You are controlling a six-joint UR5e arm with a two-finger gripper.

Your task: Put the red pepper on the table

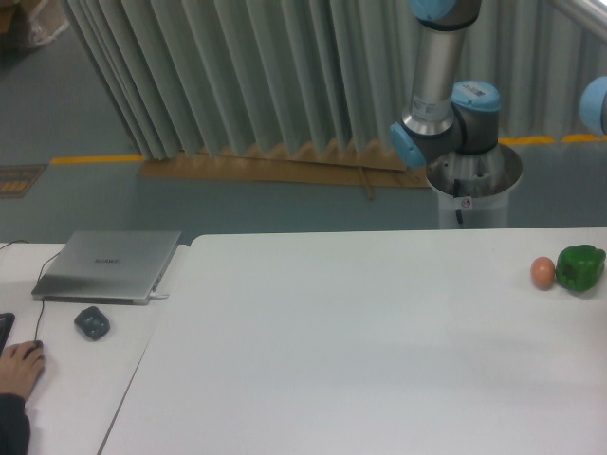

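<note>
The large white table fills the lower right of the camera view. The red pepper is out of view. The gripper is also out of view, past the right edge; only the arm's upright link and a blue joint at the right border show.
A green pepper and a small orange-brown egg lie side by side near the table's right end. On the smaller desk to the left sit a closed grey laptop and a dark mouse. A person's hand rests at the lower left.
</note>
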